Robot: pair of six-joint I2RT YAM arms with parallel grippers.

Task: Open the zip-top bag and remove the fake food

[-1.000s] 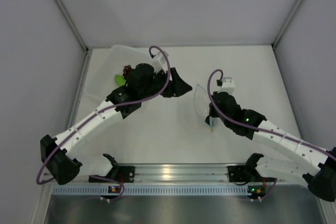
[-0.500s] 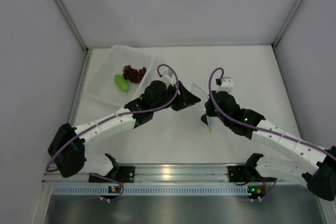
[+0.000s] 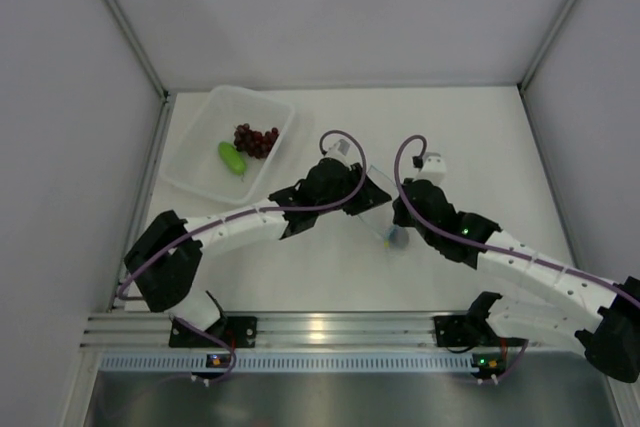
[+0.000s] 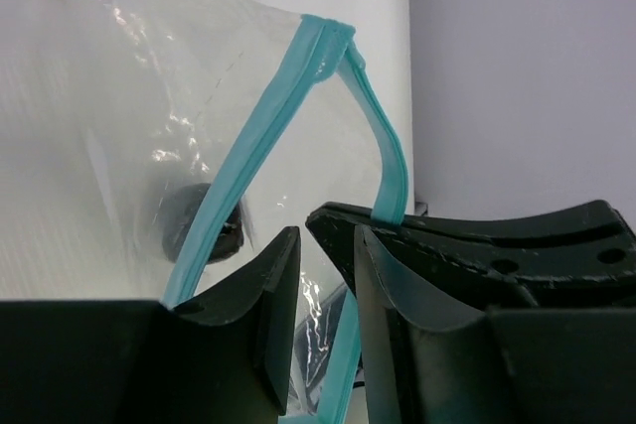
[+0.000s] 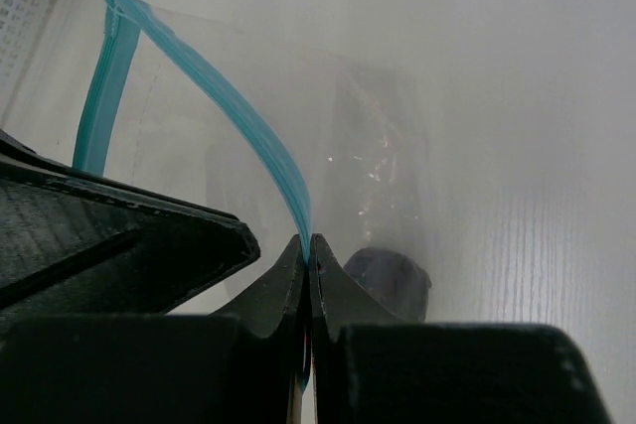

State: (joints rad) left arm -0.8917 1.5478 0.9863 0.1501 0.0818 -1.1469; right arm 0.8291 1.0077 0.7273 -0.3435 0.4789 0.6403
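Note:
The clear zip-top bag (image 3: 376, 199) stands between both grippers with its light blue zip strip (image 4: 260, 141) parted. My right gripper (image 5: 309, 255) is shut on one side of the strip (image 5: 253, 131) and holds the bag up. My left gripper (image 4: 323, 265) is open at the bag's mouth, and the other side of the strip runs down between its fingers. A small dark lump (image 4: 191, 220) lies inside the bag; it also shows in the right wrist view (image 5: 390, 280). The red-purple grape bunch (image 3: 256, 138) and the green piece (image 3: 232, 157) lie in the tub.
The rigid translucent tub (image 3: 199, 185) stands at the back left of the white table, next to the left wall. The left arm stretches across from the left base to the bag. Walls close the table on three sides.
My left gripper has come down and a little right to the bag's mouth. The grape bunch and green piece now show in the tub. The bag has tipped a little toward the left gripper.

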